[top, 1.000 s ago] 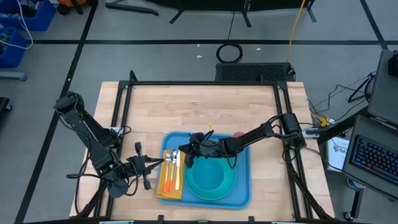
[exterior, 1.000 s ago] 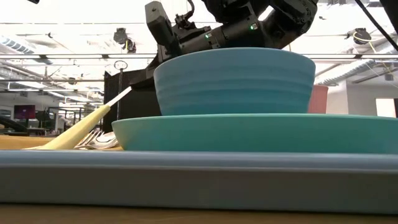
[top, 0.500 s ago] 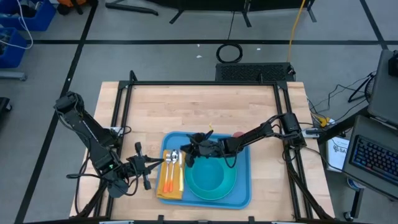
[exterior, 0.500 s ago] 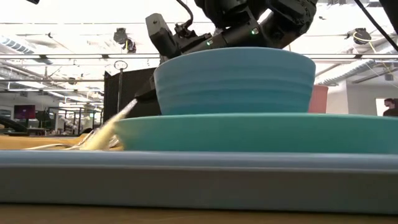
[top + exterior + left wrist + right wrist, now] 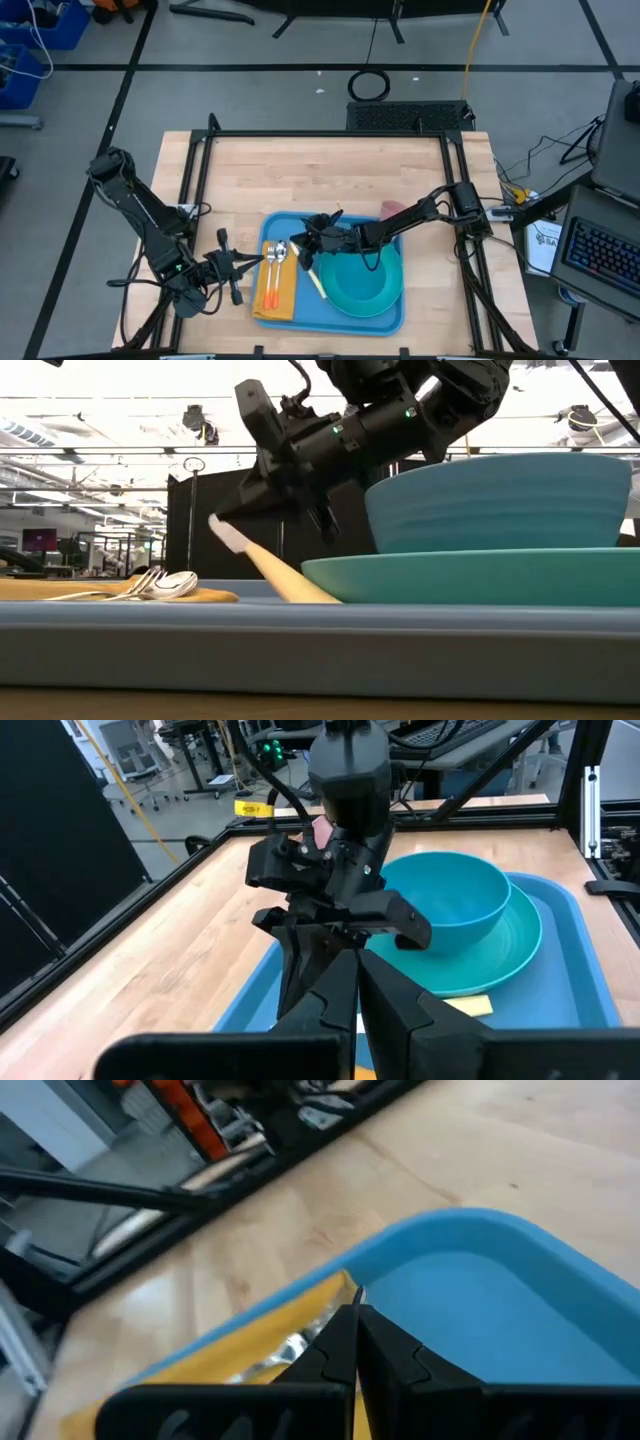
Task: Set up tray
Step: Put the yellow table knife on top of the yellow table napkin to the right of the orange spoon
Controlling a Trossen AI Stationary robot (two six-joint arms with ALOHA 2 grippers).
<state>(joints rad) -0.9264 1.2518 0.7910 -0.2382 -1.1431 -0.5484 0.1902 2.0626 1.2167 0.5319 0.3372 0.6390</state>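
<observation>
The light-blue tray (image 5: 333, 286) sits at the near edge of the worktop (image 5: 300, 180), carrying plate (image 5: 365, 288), bowl (image 5: 500, 500), napkin (image 5: 274, 292) with fork and spoon, and a pale knife (image 5: 316, 283) held tilted between. Right end effector (image 5: 301, 245) hovers above it, clenched on the knife. Left end effector (image 5: 262, 259) waits clenched beside the tray. Knife placement looks underway; next, squaring it alongside the plate.

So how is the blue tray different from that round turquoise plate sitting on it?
The tray is light blue and rectangular with rounded corners; the plate is turquoise and round. The tray is the larger and lies on the table; the plate lies inside it, toward its right end, carrying a bowl. Both have a raised edge.
</observation>
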